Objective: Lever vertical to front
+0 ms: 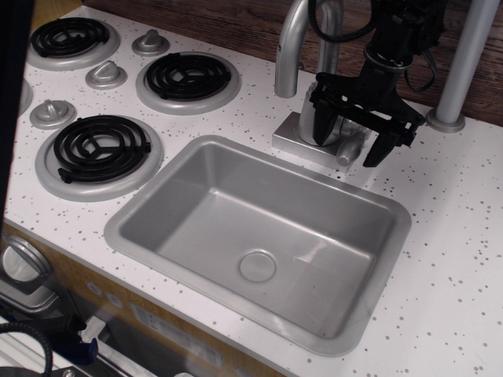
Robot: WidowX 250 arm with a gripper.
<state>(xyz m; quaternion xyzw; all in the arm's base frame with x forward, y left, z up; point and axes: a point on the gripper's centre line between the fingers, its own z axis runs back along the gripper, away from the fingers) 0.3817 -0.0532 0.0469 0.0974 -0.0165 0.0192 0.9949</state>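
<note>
The lever [350,149] is a short silver-grey handle on the right side of the faucet body [339,128]. It lies tipped forward and down towards the sink, its tip over the edge of the faucet's base plate [295,142]. My black gripper [350,138] hangs over it from above with its jaws spread wide. One finger [322,126] is left of the lever and the other [378,148] is right of it. Neither finger seems to touch the lever.
The grey sink [189,196] lies just in front of the faucet. The tall curved spout [292,47] rises on the left of the gripper. A grey post [464,63] stands at the right. Black burners [98,149] and conical knobs [53,112] fill the left.
</note>
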